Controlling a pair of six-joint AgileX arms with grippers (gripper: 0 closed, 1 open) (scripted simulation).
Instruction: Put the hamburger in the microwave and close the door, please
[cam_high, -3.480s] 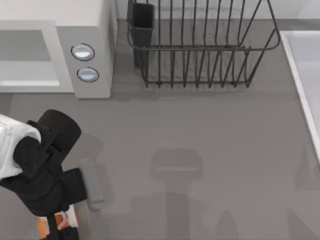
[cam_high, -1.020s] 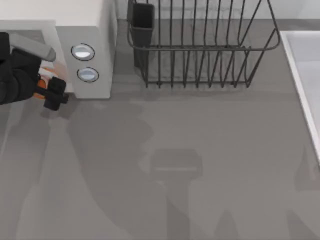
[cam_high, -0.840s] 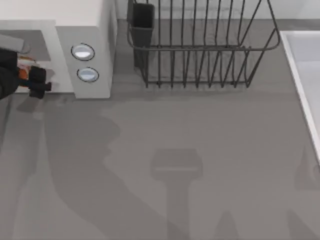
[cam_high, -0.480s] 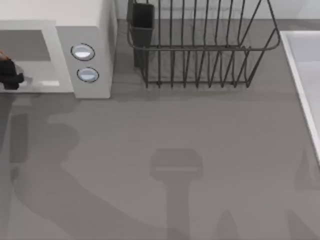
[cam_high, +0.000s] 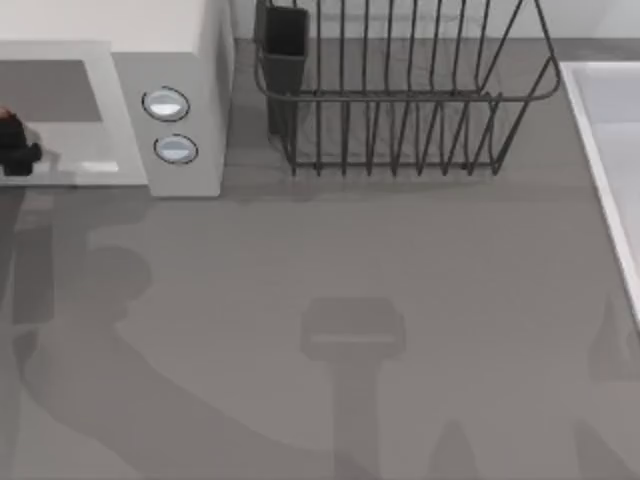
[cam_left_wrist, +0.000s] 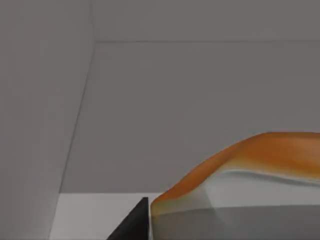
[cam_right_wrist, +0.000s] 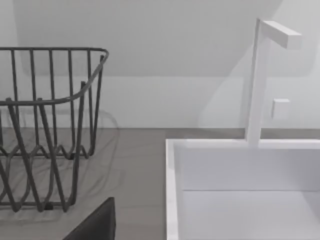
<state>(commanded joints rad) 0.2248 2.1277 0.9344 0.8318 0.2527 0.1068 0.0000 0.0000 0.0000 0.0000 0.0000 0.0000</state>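
Left gripper (cam_high: 12, 152), at the microwave (cam_high: 180, 60) mouth, left of its knobs (cam_high: 166, 104), carries the hamburger (cam_left_wrist: 250, 175) inside the grey cavity; whether its fingers have let go cannot be told. Reaching deep presumably leaves room for the door to swing shut.

You see a dark wire dish rack (cam_high: 400, 95) on the grey surface (cam_high: 400, 320), a white sink (cam_right_wrist: 240, 190) beside it.

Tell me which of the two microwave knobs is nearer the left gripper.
The lower knob, the one toward the table's front. It sits about level with the left gripper at the microwave's open cavity; the other knob lies farther back.
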